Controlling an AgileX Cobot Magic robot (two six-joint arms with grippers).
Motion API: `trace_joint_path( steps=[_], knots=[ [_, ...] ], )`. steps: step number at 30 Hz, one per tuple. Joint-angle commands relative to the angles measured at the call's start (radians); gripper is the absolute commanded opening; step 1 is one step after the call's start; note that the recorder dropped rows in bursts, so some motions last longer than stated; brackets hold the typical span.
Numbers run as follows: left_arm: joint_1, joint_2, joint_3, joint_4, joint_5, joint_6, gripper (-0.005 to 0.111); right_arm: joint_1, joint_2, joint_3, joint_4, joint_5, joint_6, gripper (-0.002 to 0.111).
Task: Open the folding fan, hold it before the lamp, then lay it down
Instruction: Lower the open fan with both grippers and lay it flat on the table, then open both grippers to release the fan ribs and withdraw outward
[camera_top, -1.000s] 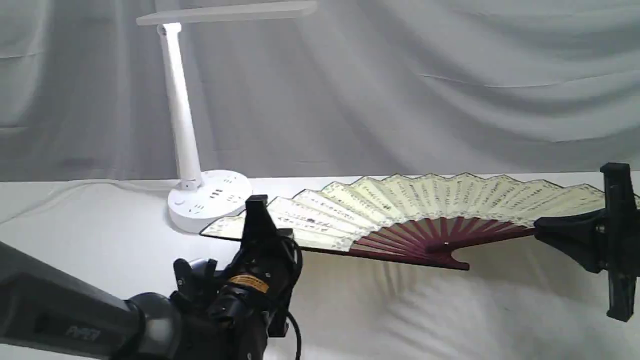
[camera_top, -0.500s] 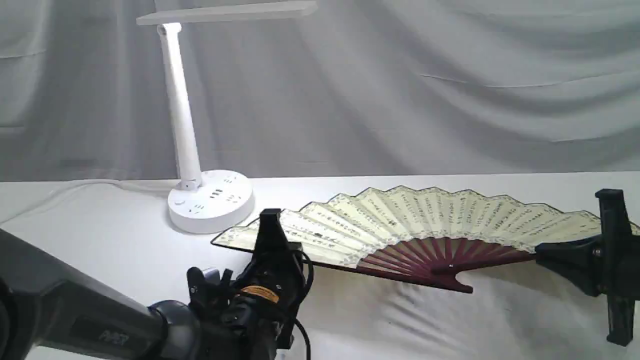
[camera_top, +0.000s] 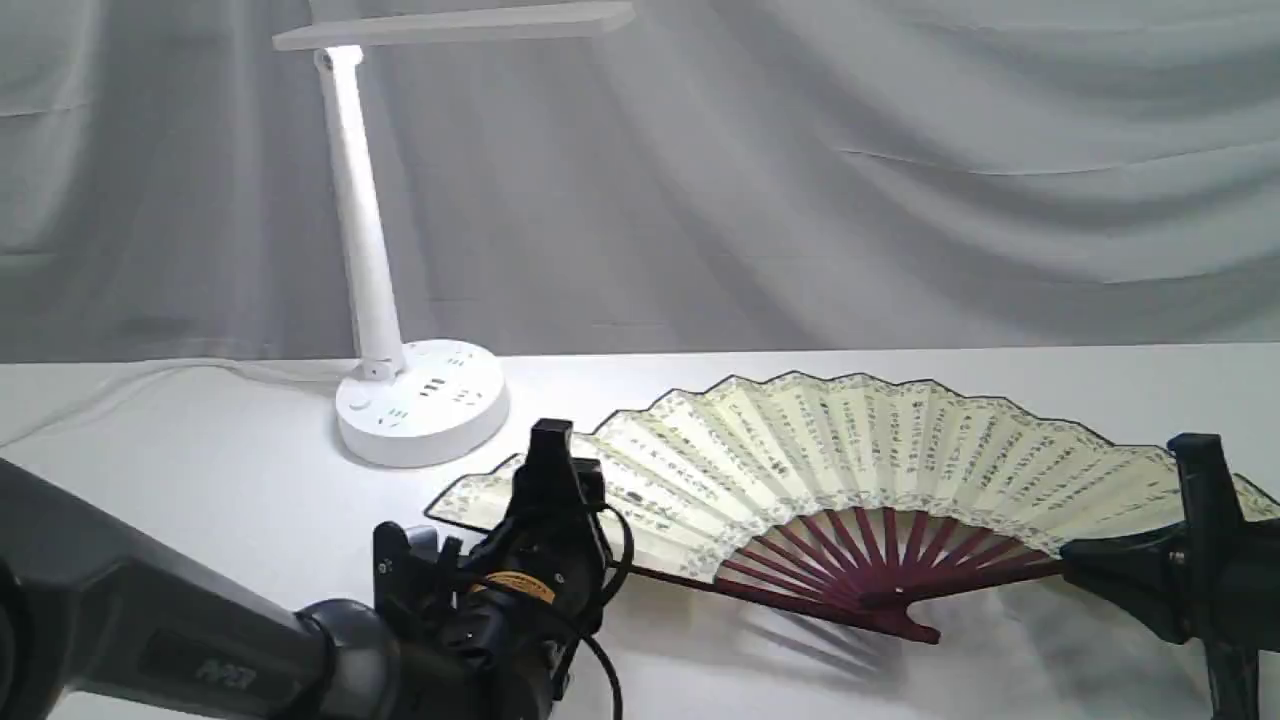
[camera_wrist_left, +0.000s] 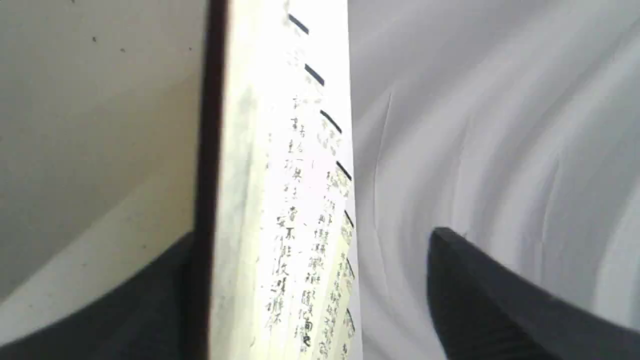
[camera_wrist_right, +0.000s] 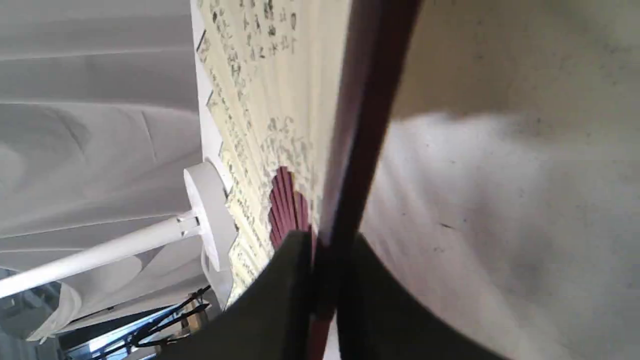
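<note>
Your right tool (camera_wrist_right: 327, 240) has its two fingers pressed tight on the maroon end guard (camera_wrist_right: 370, 100), with no gap showing, so it carries that side of the folding fan (camera_top: 850, 440). Your left tool (camera_wrist_left: 310, 240) stands wide open. The opposite guard (camera_wrist_left: 207, 125) lies against one finger (camera_wrist_left: 165, 280), while the other finger (camera_wrist_left: 475, 300) is well clear of the leaf, so nothing is clamped there.

I judge the fan light but delicate. The wooden guards are stiff and will take a firm pinch. The pleated paper leaf (camera_top: 700, 450) will crease or tear if you squeeze it, and it sags wherever it has no support. Take hold on the guards only, out toward the ends and never on the paper. Polished wood may slip in the pads, so grip it squarely.

The fan is spread fully, a cream half-circle with columns of black calligraphy and a patterned border. Its dark maroon ribs (camera_top: 870, 550) gather to a pivot (camera_top: 905, 625) at the near edge. It sits low over the white desk (camera_top: 200, 470), tilted back, and the pivot casts a shadow just beneath it. Whether it touches the surface I cannot tell. Its left tip is near the round base of the lamp (camera_top: 365, 250) without touching it, and the lamp's stem and head rise well above the fan.
</note>
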Motion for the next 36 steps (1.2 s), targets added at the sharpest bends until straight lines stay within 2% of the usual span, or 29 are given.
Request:
trace_joint_path(
  steps=[1,5,11,18,29,34,36],
  knots=[
    [0.008,-0.013,-0.010,-0.006,-0.044,0.059,0.072,-0.005,0.001,0.004,-0.028,-0.081,-0.061,0.005],
    [0.015,-0.013,-0.010,-0.004,-0.042,0.089,0.075,-0.005,0.001,0.004,-0.028,-0.087,-0.069,0.020],
    [0.042,-0.013,-0.010,0.015,0.050,0.100,0.075,-0.005,0.001,0.002,-0.028,-0.117,-0.069,0.039],
    [0.076,-0.030,-0.010,0.178,0.075,0.111,0.075,-0.005,-0.001,-0.002,-0.028,-0.111,-0.064,0.057],
    [0.161,-0.150,-0.010,0.183,0.411,0.212,0.075,-0.005,-0.064,-0.002,-0.037,-0.138,-0.012,0.059],
    [0.206,-0.190,-0.010,0.183,0.567,0.278,0.074,-0.005,-0.149,-0.002,-0.144,-0.218,0.046,0.059],
    [0.228,-0.210,-0.010,0.183,0.646,0.323,0.071,-0.005,-0.188,-0.002,-0.214,-0.230,0.069,0.059]
  ],
)
